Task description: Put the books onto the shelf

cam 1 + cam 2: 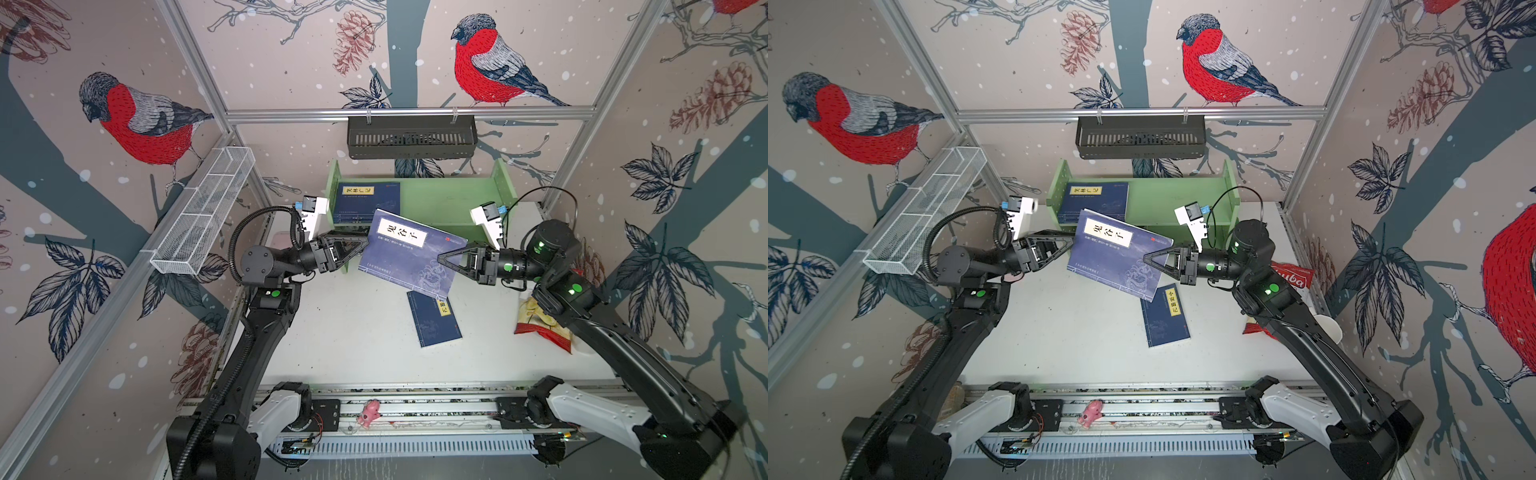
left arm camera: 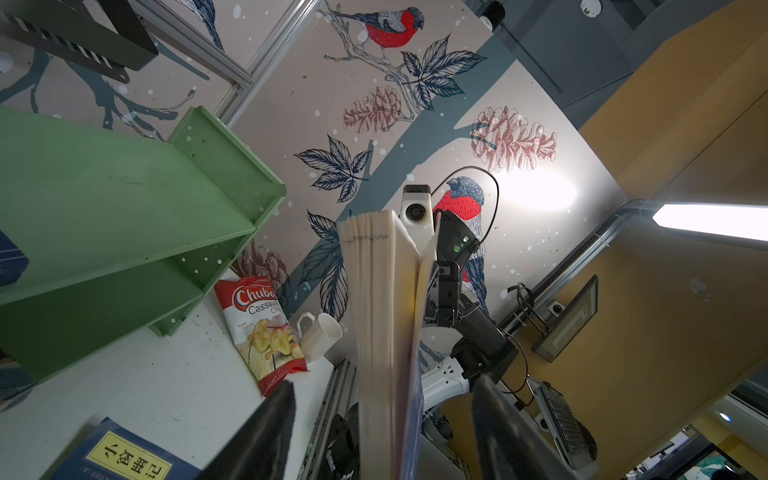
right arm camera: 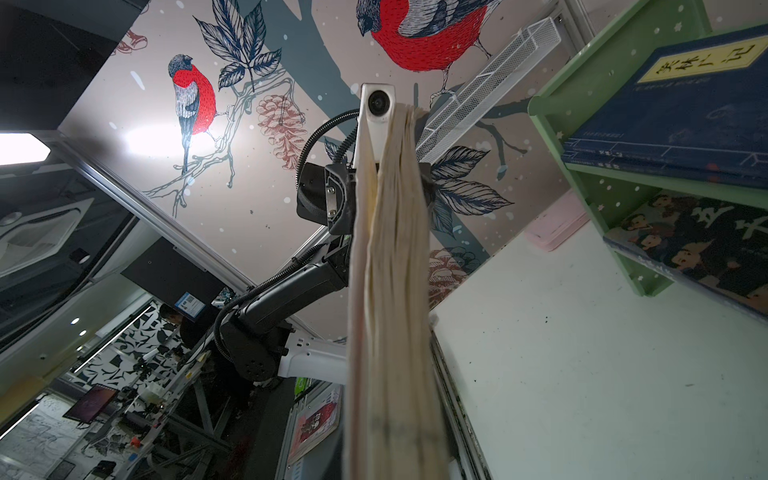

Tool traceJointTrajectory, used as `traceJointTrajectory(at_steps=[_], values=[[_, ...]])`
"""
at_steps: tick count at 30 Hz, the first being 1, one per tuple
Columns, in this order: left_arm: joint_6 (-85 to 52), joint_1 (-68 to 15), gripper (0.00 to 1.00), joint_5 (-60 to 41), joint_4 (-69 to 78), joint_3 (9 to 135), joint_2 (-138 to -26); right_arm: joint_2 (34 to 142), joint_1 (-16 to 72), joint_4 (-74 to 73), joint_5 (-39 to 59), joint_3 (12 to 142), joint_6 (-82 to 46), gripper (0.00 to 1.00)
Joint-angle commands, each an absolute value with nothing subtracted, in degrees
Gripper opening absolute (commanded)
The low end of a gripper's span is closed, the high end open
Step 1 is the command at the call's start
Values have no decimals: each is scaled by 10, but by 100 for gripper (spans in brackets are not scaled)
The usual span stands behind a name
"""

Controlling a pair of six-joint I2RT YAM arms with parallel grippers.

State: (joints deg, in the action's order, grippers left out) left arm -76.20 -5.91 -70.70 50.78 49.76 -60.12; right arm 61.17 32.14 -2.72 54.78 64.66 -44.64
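Raised book (image 1: 409, 253) tilts in the air just in front of the shelf (image 1: 449, 195).
Left pincer (image 1: 362, 246) straddles one edge, jaws wide; right pincer (image 1: 445, 259) clamps the opposite edge alone, so the thin paperback could sag, twist out, or catch the shelf's front lip.

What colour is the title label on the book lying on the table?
Yellow label, best seen in a top view.

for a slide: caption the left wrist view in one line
Navy book edge-on inside the open left gripper, right gripper clamping its far edge, green shelf nearby.
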Motion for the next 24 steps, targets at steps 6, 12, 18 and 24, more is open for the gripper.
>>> traceJointTrajectory(at_steps=[6,12,18,24], values=[[-837,-66,39,-723,628,486,-602,652,321,-81,594,679,-444,1],[-836,-73,11,-715,626,487,-609,677,321,-79,599,696,-442,1],[-789,-73,0,-682,561,495,-608,694,319,-71,594,711,-448,26],[-740,-68,0,-633,478,521,-607,689,309,-94,579,694,-478,37]])
